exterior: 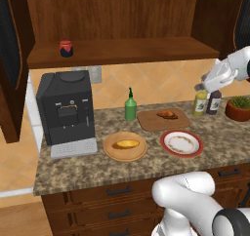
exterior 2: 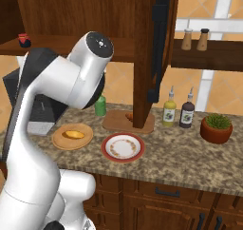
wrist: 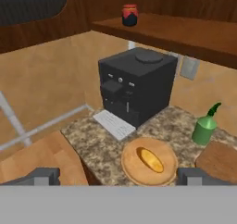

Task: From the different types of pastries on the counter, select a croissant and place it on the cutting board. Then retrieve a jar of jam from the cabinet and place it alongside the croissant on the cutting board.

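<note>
The dark crescent croissant [exterior: 167, 114] lies on the light wooden cutting board [exterior: 150, 123], partly hidden behind the cabinet door in the right base view [exterior 2: 129, 115]. The red-lidded jar of jam [exterior: 66, 48] stands at the left end of the cabinet shelf [exterior: 146, 49]; the hand view has it at top centre [wrist: 130, 15]. My gripper [wrist: 119, 177] is open and empty, high in front of the counter [exterior: 73, 169], far from the jar. The golden oval bun [exterior: 127, 144] rests on a round wooden plate [exterior: 111, 152].
A black coffee machine [exterior: 66, 108] stands on the left under the shelf. A green squeeze bottle [exterior: 130, 108] is beside the board and a red-rimmed plate [exterior: 168, 149] in front. Two sauce bottles [exterior: 199, 102] and a potted plant [exterior: 239, 108] are at the right. An open cabinet door [exterior 2: 152, 58] hangs above the board.
</note>
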